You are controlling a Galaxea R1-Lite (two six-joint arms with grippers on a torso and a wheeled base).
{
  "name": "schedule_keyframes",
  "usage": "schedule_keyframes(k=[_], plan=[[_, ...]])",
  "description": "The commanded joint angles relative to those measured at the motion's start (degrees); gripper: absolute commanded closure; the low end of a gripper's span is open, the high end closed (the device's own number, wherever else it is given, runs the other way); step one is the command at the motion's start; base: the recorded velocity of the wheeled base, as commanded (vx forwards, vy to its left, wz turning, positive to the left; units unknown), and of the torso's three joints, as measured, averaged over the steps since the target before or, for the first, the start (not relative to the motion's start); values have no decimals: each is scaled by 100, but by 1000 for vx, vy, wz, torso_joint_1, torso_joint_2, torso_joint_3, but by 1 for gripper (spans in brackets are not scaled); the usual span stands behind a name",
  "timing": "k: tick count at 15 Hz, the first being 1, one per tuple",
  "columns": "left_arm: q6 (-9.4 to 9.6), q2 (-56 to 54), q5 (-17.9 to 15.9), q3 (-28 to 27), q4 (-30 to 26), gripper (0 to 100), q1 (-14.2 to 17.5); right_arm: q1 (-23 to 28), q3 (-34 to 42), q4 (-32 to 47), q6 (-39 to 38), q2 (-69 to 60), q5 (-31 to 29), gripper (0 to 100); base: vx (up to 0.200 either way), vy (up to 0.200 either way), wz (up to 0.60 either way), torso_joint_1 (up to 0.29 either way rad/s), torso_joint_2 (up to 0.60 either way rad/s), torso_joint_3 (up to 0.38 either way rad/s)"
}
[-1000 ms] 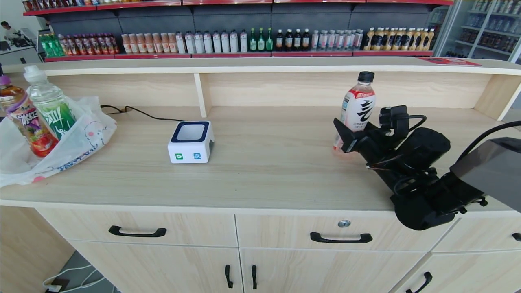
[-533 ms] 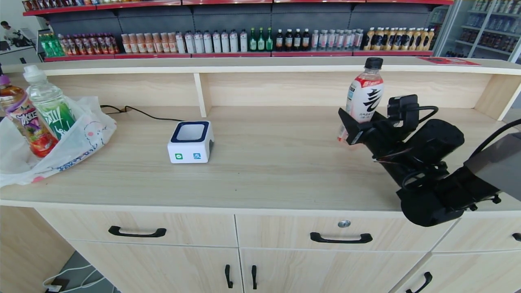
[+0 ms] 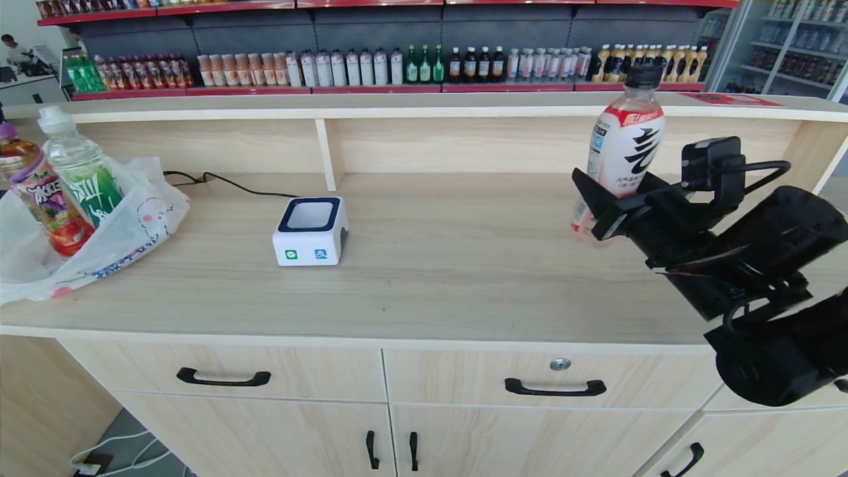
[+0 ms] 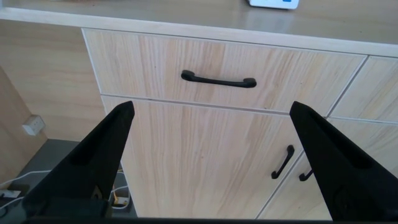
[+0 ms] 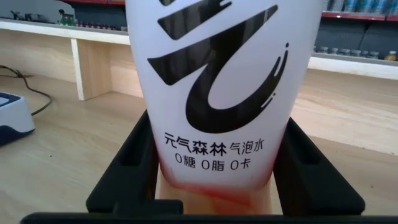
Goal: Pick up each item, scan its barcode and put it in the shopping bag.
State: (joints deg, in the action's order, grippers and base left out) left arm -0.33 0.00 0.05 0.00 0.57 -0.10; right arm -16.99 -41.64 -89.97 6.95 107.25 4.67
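My right gripper [image 3: 613,212] is shut on a white-labelled bottle [image 3: 621,149] with a black cap and pinkish base, held upright above the right side of the counter. The right wrist view shows the bottle [image 5: 217,93] clamped between the two black fingers [image 5: 127,165]. The white scanner box [image 3: 311,230] with a dark-rimmed window sits mid-counter, well left of the bottle. A white shopping bag [image 3: 126,232] lies at the counter's left end with two bottles [image 3: 63,179] in it. My left gripper [image 4: 208,155] hangs open below counter level, in front of the cabinet drawers.
A black cable [image 3: 225,182] runs along the counter behind the scanner. A raised wooden ledge [image 3: 424,106] with a divider [image 3: 326,156] backs the counter. Drawers with black handles [image 3: 555,387] lie below. Store shelves of bottles [image 3: 397,66] stand behind.
My right gripper has lifted the bottle off the counter, moving up and to the right. The scanner, bag and left gripper have not moved.
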Motion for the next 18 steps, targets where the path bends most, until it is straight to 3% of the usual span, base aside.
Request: schedule_keyframes(k=[1,3,6,10,18], plan=[[-2,0,4,0,-5,0,1,-568,956,-3,61,-925,8,100,0,0,0,0,0,0],[-2,0,-5,0,-13,0,1,-1025,1492,-3,166,-1242,8,100,0,0,0,0,0,0],[-11,0,4,0,-13,0,1,-1526,1572,-3,193,-1347,8,100,0,0,0,0,0,0],[24,0,4,0,-31,0,1,-1649,1501,-3,-150,-1330,623,100,0,0,0,0,0,0],[24,0,-5,0,-31,0,1,-1649,631,-3,-2822,-1075,1713,100,0,0,0,0,0,0]])
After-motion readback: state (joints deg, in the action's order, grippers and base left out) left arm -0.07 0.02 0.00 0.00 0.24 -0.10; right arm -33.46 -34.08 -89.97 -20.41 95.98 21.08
